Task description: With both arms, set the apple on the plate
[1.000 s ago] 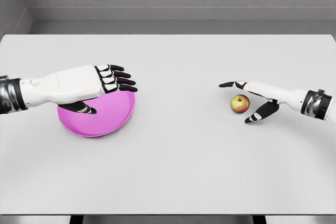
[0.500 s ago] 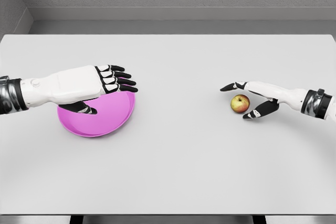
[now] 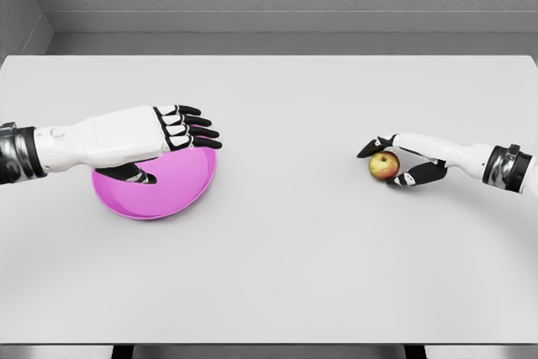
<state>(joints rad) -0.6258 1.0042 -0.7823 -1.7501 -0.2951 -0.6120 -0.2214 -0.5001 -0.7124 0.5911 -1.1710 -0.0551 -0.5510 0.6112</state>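
Left hand (image 3: 172,130) is hovering over the plate (image 3: 168,187), palm down, fingers extended past the plate's far rim, thumb tucked beneath. It's grasping nothing, relaxed. The pink plate is sitting flat on the table (image 3: 277,266), left side, partly covered by that hand.

The apple (image 3: 384,166) is sitting well to the right of the plate, on the table surface, with a wide stretch of bare table between them.

Right hand (image 3: 403,159) is wrapping around the apple: fingers curling over the top and far side, thumb coming in at the lower right. Looks like contact, so you're clenching on the apple, though the lift isn't started; it's not clear of the table.

Handling, my read: the apple is rigid, light, round and smooth, so it's prone to rolling or squirting out of a fingertip pinch. You're better off taking it across its widest girth, thumb opposing fingers, not up on the crown. Squeeze firmly; it's not going to crush. Keep it low while carrying toward the plate.
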